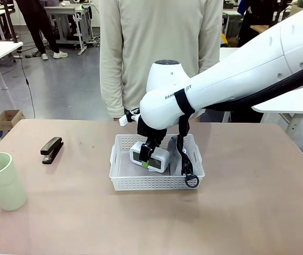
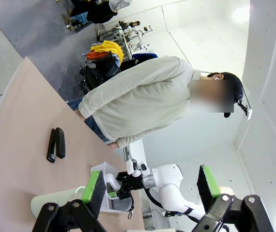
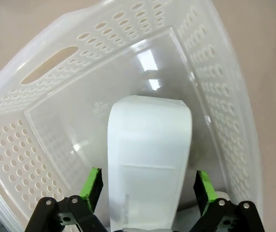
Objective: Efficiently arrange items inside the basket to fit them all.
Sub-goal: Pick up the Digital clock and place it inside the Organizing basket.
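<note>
The right gripper [image 3: 147, 187], spread just wider than the clock [image 3: 150, 140], straddles it inside the basket [image 1: 151, 184] in the middle of the bench [image 1: 258, 212]. The left gripper [image 2: 150, 188] gapes wide and empty. The stapler [image 1: 51, 149] and cup [image 1: 1, 180] sit by the left edge.

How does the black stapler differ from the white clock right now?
The stapler is black and lies on the table, left of the basket; the clock is white and sits inside the basket. The stapler is slim and long, the clock blockier. Both are small desk items.

Right gripper [image 3: 147, 186] reaches down, jaws spread; left gripper [image 2: 150, 186] aloft, jaws wide
</note>
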Controlling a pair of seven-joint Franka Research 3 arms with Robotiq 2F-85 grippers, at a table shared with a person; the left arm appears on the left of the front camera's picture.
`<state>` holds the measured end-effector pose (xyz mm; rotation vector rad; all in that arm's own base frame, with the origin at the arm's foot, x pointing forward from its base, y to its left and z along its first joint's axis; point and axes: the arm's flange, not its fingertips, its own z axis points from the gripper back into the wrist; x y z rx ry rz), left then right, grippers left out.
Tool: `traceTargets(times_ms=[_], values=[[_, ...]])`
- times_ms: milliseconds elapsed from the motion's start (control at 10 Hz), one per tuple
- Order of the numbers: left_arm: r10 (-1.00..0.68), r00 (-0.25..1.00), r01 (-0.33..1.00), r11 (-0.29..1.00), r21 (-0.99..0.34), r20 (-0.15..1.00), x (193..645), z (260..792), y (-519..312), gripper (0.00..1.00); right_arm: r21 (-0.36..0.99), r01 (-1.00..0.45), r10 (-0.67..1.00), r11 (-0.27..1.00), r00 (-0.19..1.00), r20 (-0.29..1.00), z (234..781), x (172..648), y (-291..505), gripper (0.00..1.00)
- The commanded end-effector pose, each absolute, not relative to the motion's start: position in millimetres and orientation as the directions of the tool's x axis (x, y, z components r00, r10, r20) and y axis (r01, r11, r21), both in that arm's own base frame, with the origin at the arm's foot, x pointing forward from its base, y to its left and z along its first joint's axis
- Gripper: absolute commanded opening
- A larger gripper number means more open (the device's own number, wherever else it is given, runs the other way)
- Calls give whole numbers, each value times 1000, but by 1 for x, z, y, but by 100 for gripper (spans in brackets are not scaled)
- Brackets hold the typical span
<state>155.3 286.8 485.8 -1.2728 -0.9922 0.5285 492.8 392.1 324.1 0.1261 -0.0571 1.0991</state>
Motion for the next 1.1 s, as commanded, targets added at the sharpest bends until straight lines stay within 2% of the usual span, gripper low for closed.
traceTargets(times_ms=[0, 200, 400, 600, 800, 900, 1000], values=[[800, 495, 213, 267, -940, 339, 156, 487, 286, 100, 53, -891, 871, 452, 453, 189, 363, 480, 359, 100], [800, 495, 213, 267, -940, 339, 156, 487, 286, 100, 15, -867, 824, 498, 478, 305, 446, 455, 304, 100], [800, 495, 213, 267, -940, 339, 156, 487, 286, 100, 213, -847, 726, 487, 529, 439, 484, 437, 226, 100], [800, 495, 213, 267, -940, 339, 156, 487, 286, 100, 392, -780, 541, 488, 623, 566, 484, 407, 123, 100], [800, 495, 213, 267, -940, 339, 156, 487, 286, 100, 561, -769, 379, 306, 639, 670, 463, 365, 24, 100], [800, 495, 213, 267, -940, 339, 156, 487, 286, 100, 661, -669, 244, 340, 741, 626, 446, 353, -11, 100], [800, 495, 213, 267, -940, 339, 156, 487, 286, 100, 757, -588, 73, 287, 801, 594, 428, 339, -42, 100]])
